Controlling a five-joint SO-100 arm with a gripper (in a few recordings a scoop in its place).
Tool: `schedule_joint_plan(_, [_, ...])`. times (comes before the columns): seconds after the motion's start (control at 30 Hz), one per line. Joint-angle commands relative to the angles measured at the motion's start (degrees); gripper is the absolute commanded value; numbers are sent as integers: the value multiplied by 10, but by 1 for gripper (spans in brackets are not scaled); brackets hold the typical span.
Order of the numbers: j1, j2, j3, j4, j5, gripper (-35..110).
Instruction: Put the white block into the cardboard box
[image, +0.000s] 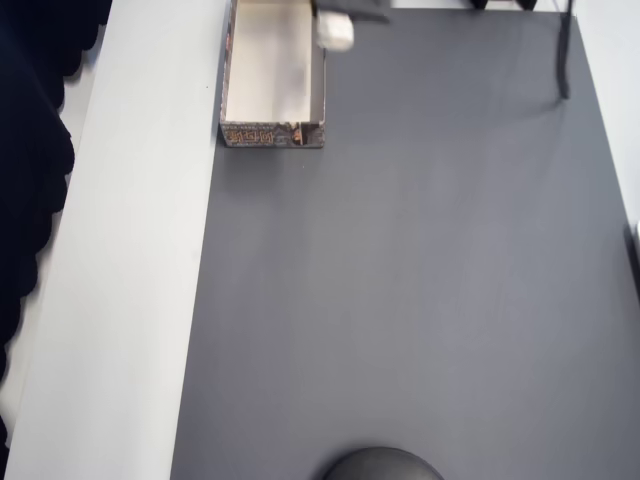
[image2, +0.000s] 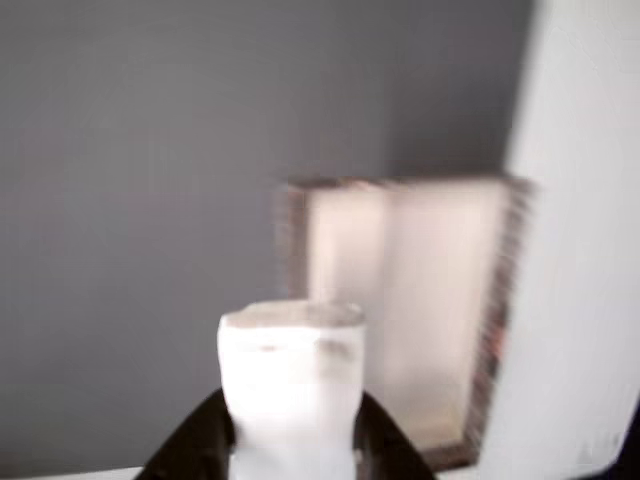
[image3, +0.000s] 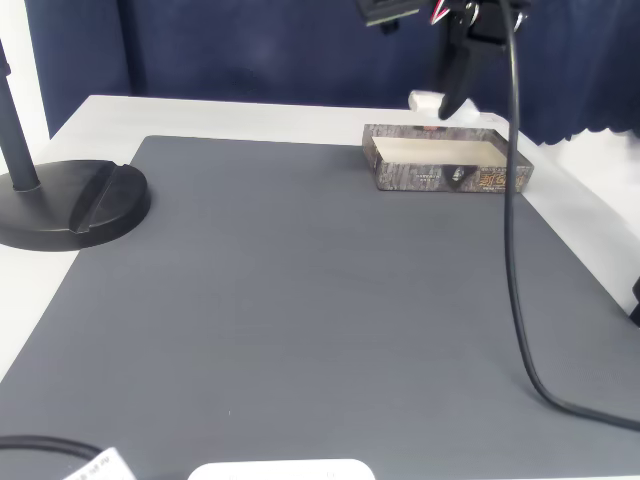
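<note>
Grey mat wide open, cardboard box up at its far edge in the overhead view. The gripper clenches the white block, lifted, poised just beside the box's rim, box cavity lying right in the wrist view.

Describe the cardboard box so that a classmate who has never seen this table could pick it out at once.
Start at the dark grey mat covering most of the white table. At the mat's far right corner in the fixed view lies the cardboard box, shallow and lidless. Its brownish printed outer walls and cream inside set it apart from the plain white block held in the gripper just above it.
</note>
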Motion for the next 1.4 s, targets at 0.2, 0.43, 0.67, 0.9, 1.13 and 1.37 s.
schedule_joint_plan(0.2, [64,-80,-100,4,2,-2])
schedule_joint_plan(0.43, [62,-167,-180,4,17,-2])
schedule_joint_plan(0.67, [68,-222,-229,5,40,-2])
schedule_joint_plan(0.9, [84,-259,-262,7,70,-1])
schedule_joint_plan(1.13, [89,-287,-283,7,79,-1])
schedule_joint_plan(1.37, [85,-311,-303,1,82,-1])
